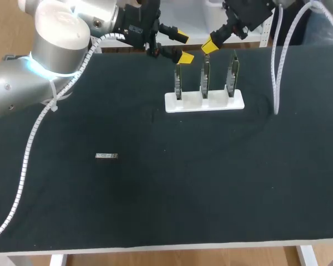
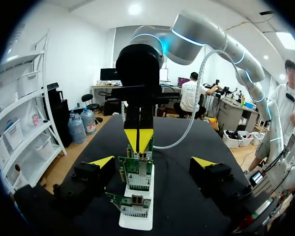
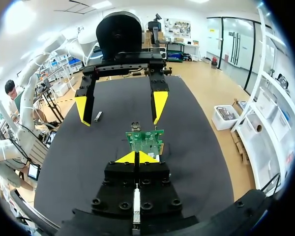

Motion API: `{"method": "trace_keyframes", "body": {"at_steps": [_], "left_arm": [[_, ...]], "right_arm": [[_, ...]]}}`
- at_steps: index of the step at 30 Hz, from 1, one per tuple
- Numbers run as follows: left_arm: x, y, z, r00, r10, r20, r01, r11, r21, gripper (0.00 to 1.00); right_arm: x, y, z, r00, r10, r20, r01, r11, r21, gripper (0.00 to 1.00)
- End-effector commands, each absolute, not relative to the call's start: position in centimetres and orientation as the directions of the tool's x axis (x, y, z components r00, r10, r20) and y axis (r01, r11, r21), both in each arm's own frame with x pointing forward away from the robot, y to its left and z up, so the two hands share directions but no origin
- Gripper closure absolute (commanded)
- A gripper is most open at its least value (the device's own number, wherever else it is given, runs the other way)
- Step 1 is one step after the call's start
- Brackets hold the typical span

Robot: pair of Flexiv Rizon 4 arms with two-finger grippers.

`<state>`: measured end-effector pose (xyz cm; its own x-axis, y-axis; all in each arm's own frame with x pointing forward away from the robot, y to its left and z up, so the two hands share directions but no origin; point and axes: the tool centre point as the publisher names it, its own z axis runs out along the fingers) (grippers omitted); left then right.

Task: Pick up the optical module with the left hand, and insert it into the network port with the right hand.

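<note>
The optical module (image 1: pixel 106 156), a small silver bar, lies flat on the black table left of centre, far from both grippers; the right wrist view shows the module (image 3: pixel 98 116) beyond the other arm's fingers. Three green network cards (image 1: pixel 204 76) stand upright in a white holder (image 1: pixel 222 102) at the back. My left gripper (image 1: pixel 183 47) hangs open just left of the cards, empty; the cards (image 2: pixel 136 173) are ahead of its spread tips (image 2: pixel 152 162). My right gripper (image 1: pixel 211 45) is shut and empty above the cards, and the nearest card (image 3: pixel 145 140) stands just ahead of its tips (image 3: pixel 136 157).
The white holder (image 2: pixel 137 222) stands near the table's far edge. A white cable conduit (image 1: pixel 276 66) hangs from the right arm and touches the table right of the holder. Another conduit (image 1: pixel 28 155) trails from the left arm over the table's left side.
</note>
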<state>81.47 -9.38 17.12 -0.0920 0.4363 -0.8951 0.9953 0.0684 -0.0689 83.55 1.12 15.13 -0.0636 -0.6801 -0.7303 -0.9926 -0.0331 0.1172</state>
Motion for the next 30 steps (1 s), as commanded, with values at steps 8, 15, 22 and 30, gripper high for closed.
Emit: {"method": "trace_keyframes", "body": {"at_steps": [8,15,22,30], "left_arm": [[81.62,-9.45,17.19,-0.094,0.441,-0.893,0.995,0.068,-0.072,0.00],[81.62,-9.45,17.19,-0.094,0.441,-0.893,0.995,0.068,-0.072,0.00],[81.62,-9.45,17.19,-0.094,0.441,-0.893,0.995,0.068,-0.072,0.00],[81.62,-9.45,17.19,-0.094,0.441,-0.893,0.995,0.068,-0.072,0.00]], "right_arm": [[84.24,1.12,14.78,-0.072,-0.686,-0.724,-0.728,-0.461,0.508,1.00],[84.19,1.20,14.60,-0.071,-0.692,-0.719,-0.724,-0.460,0.514,1.00],[84.09,1.24,14.39,-0.074,-0.693,-0.718,-0.720,-0.461,0.519,1.00],[84.09,1.26,14.34,-0.073,-0.694,-0.716,-0.718,-0.461,0.521,1.00]]}}
